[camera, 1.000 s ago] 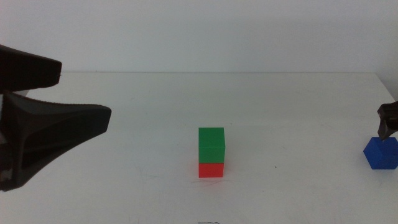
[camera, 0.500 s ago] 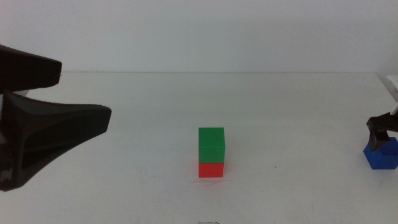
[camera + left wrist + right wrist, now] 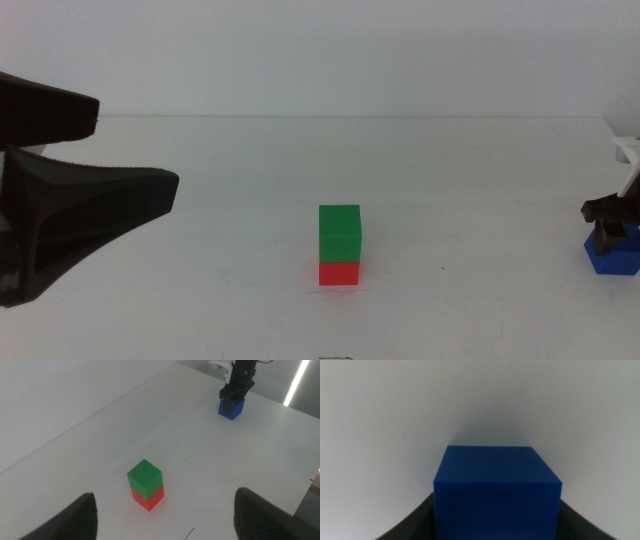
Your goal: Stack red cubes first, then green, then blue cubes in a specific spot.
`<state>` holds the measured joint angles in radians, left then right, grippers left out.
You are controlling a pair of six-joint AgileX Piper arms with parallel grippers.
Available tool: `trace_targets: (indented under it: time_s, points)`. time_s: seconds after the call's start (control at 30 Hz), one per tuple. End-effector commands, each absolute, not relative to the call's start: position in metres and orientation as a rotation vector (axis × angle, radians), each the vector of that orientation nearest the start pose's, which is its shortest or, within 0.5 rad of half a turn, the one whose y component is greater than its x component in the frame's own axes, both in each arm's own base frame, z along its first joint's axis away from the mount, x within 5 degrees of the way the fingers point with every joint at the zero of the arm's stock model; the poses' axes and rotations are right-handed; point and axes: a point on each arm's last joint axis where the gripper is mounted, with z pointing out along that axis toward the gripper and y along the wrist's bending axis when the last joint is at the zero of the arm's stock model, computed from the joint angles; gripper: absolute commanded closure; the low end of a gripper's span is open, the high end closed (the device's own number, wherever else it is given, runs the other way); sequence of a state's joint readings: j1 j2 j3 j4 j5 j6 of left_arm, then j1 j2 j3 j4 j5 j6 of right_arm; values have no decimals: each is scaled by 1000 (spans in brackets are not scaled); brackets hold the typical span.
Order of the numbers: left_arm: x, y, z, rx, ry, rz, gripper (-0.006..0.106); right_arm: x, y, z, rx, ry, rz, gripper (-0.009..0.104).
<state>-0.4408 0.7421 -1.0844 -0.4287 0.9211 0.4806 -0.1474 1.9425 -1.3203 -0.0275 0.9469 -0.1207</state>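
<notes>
Deep-blue and matte, the blue cube [image 3: 496,487] sits between the right gripper's [image 3: 612,228] dark fingers [image 3: 410,525], which flank its two sides; whether they press on it I cannot tell. It rests on the white surface [image 3: 480,170] by its right edge. Nothing stands between those fingers and the stack well off towards the middle, where the green cube [image 3: 339,233] sits squarely on the red cube [image 3: 339,272]. The left gripper [image 3: 165,515] hangs above the surface's left side with fingers [image 3: 70,520] spread wide, holding nothing. A plain pale wall [image 3: 320,55] rises behind.
</notes>
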Motion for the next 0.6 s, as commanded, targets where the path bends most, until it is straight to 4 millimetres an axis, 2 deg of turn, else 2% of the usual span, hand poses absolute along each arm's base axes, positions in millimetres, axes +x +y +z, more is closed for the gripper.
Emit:
trace_targets:
  time_s: [0.0,0.13,0.2,0.33,0.43,0.57]
  points:
    - [90,-76,444,790,1757,-508,7,367,-58,203,17,2997,-67,96]
    - [90,-76,444,790,1757,-508,7,359,-48,232,25,2941,-123,96]
    - [90,-76,444,790,1757,-508,7,351,-41,257,60,2873,-162,96]
    - [90,-76,444,790,1757,-508,7,329,-28,299,275,2821,-122,96]
    - [90,-76,444,790,1757,-508,7,314,-21,322,362,2840,-86,96]
    - [90,-76,444,791,1758,-509,7,303,-9,342,343,2840,-64,96]
